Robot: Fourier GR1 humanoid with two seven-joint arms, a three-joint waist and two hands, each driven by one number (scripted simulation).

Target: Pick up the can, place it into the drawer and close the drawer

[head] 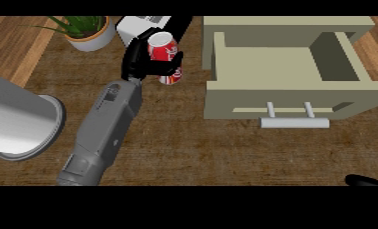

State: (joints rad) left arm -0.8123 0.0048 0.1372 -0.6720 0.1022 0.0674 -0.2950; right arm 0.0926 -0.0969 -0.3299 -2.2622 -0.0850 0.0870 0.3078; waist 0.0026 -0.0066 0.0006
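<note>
1. The fingers [176, 61] of the left hand [148, 63] are curled round the red, white-lettered drinks can [164, 53], with the black thumb side showing along the can's left flank; the hand hides much of the can's middle.
2. The can sits in that grasp above the brown wooden tabletop, just left of the open beige drawer [284, 65], whose near-left wall is close beside it but apart from it.
3. The can's long axis runs roughly up and down the view, tilted slightly. Its silver-rimmed top faces the camera at the far end and its lower end shows below the fingers, so it is near upright, leaning a little.
4. To do the step well, I judge the can should be carried to the right, over the drawer's left wall with its lower end clear of the rim, and lowered in the middle of the drawer's bare floor, kept upright so it stands.
5. The drawer's pale grey bar handle [294, 122] sits at its near front, free for the closing push.
6. The right hand [362, 180] shows only as a dark tip at the lower right edge; I cannot tell how it is posed.
7. Beyond the can stand a potted green plant [85, 30] and a white appliance [144, 25]; a large grey metal pot [26, 123] sits at left.
</note>
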